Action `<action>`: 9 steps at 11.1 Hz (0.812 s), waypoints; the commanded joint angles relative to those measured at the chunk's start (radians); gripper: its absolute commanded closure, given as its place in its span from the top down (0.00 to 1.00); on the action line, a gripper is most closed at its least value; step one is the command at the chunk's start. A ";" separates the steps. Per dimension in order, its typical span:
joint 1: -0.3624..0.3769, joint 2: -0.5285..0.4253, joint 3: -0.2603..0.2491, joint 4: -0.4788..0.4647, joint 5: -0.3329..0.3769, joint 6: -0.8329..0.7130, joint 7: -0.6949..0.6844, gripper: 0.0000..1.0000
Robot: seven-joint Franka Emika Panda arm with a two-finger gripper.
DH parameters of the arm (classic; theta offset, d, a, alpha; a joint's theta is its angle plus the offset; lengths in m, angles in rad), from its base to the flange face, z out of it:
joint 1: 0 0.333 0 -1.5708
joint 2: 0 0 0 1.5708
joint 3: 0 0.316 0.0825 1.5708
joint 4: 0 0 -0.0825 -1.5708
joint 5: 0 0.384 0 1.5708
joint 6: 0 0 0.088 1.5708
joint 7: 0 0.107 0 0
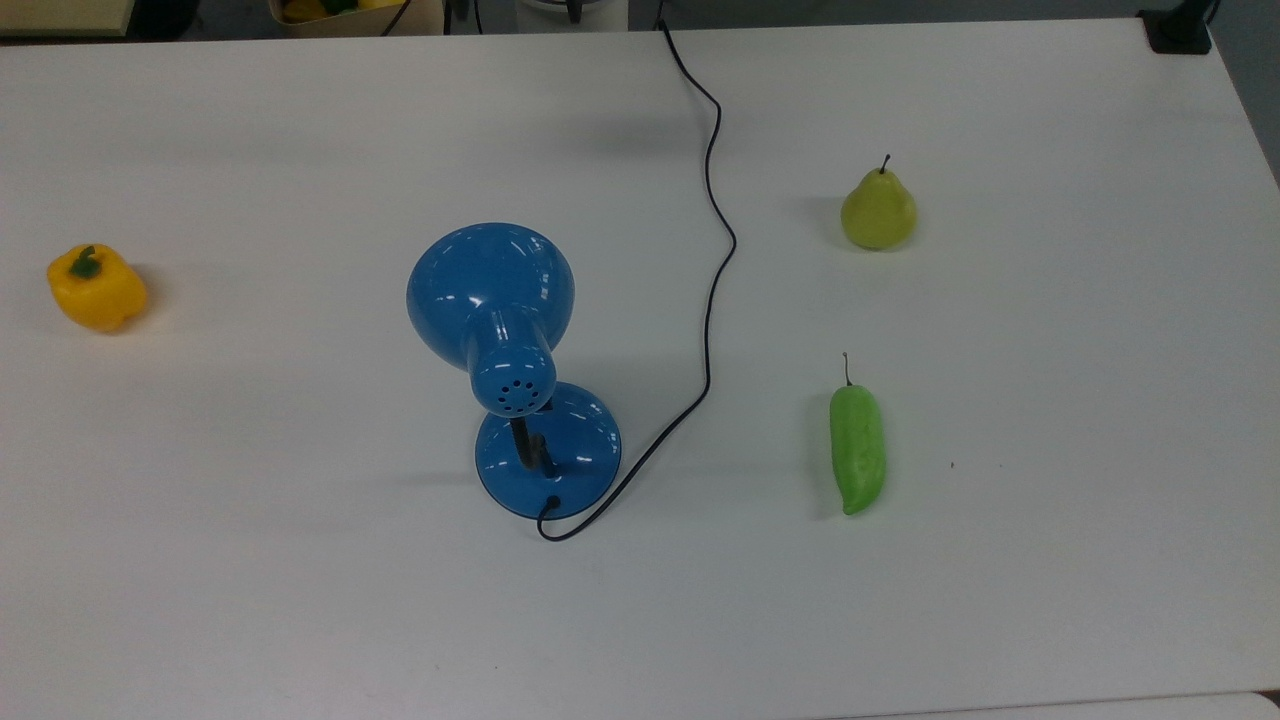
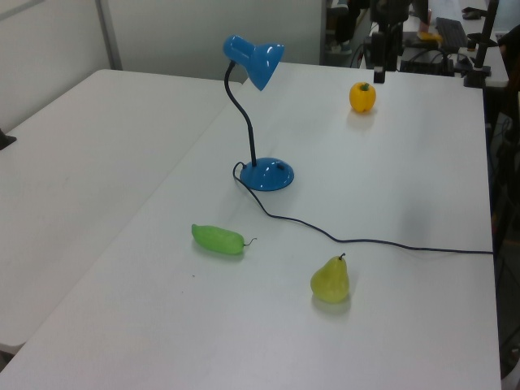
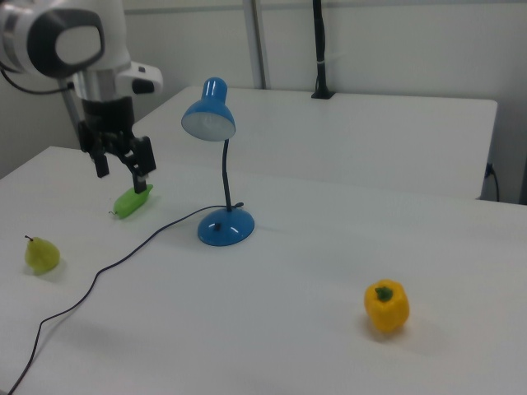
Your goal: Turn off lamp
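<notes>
The blue lamp (image 1: 490, 292) stands mid-table, its shade tipped over its round base (image 1: 548, 452) on a bent black neck. The lamp (image 3: 207, 115) shows a pale inside to its shade, and no glow falls on the table beneath. Its thin black cord (image 1: 712, 270) runs off past the table's far edge in the top view. My gripper (image 3: 122, 180) hangs open and empty in the air, well to the right view's left of the lamp and above the table. In the left view the gripper (image 2: 379, 75) is high up behind the lamp (image 2: 258, 62), near the far edge.
A yellow bell pepper (image 1: 95, 288) lies at the top view's left. A pear (image 1: 878, 210) and a long green pepper (image 1: 857, 450) lie at the top view's right. The cord (image 2: 366, 242) crosses the white table (image 1: 300, 620) between lamp and pear.
</notes>
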 commanded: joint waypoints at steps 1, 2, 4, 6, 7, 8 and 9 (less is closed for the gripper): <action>0.015 -0.009 0.005 0.092 0.021 -0.100 0.104 1.00; 0.016 -0.008 0.014 0.115 0.031 -0.099 0.160 1.00; 0.015 -0.003 0.074 0.113 0.032 -0.050 0.179 1.00; 0.015 0.001 0.105 0.087 0.029 0.041 0.159 1.00; 0.016 0.003 0.105 0.067 0.022 0.076 0.092 1.00; 0.016 0.008 0.105 0.062 0.020 0.096 0.011 1.00; 0.016 0.015 0.103 0.060 0.011 0.101 -0.041 1.00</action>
